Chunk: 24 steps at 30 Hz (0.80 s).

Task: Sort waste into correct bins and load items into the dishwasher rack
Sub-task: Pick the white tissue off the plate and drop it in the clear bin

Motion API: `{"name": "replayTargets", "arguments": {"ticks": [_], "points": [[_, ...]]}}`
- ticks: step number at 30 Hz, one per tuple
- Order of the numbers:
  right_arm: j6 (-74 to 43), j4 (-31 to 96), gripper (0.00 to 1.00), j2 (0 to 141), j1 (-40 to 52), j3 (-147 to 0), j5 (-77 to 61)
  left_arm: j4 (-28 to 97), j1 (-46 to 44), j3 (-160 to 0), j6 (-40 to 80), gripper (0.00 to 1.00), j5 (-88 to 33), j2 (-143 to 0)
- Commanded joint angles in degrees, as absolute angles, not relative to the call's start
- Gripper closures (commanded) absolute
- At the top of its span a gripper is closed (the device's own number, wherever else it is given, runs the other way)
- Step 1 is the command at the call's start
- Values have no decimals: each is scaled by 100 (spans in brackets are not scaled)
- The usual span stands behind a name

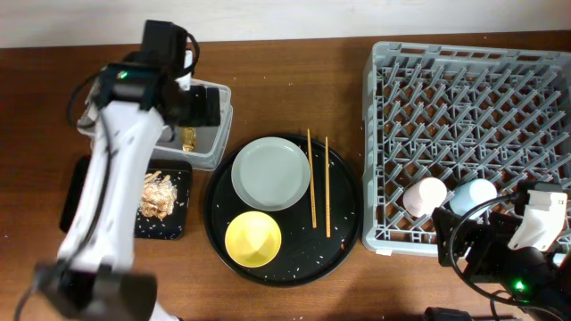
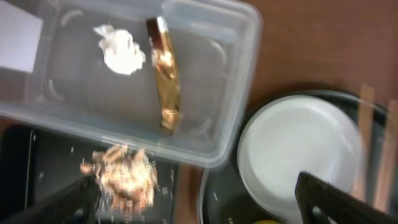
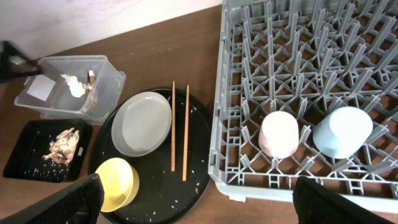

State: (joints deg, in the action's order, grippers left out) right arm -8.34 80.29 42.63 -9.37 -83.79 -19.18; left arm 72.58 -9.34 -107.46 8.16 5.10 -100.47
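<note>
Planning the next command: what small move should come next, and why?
Probably swing the left gripper from above the tub toward the plate. The tissue and wrapper lie in the tub, scraps in the black tray, pink cup and blue cup in the rack; plate, bowl and chopsticks wait on the round tray, and this gripper looks open and empty.

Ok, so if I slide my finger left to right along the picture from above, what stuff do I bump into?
Food scraps in the shallow black tray → yellow bowl → two chopsticks → pink cup → blue cup.
</note>
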Motion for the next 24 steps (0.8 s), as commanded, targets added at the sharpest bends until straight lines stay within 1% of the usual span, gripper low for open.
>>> {"name": "replayTargets", "arguments": {"ticks": [1, 5, 8, 15, 19, 22, 24], "points": [[-775, 8016, 2, 4268, -895, -8405, -1951, 7911, -1404, -10927, 808, 1, 231, -9048], [-773, 8016, 2, 4268, -895, -8405, -1951, 8589, -2182, -10927, 810, 1, 228, -8534], [-775, 8016, 2, 4268, -895, -8405, -1951, 8667, -2672, -10927, 808, 1, 231, -8399], [-775, 8016, 2, 4268, -895, -8405, -1951, 8833, -2788, -10923, 812, 1, 226, -8311], [-775, 8016, 1, 4268, -895, -8405, -1951, 7690, -2803, -10851, 552, 1, 281, -8086], [-775, 8016, 2, 4268, -895, -8405, -1951, 6576, -2803, -10394, -64, 1, 104, -7675], [-775, 8016, 2, 4268, -895, -8405, -1951, 5955, -2797, -9865, -172, 1, 80, -7286]]}}
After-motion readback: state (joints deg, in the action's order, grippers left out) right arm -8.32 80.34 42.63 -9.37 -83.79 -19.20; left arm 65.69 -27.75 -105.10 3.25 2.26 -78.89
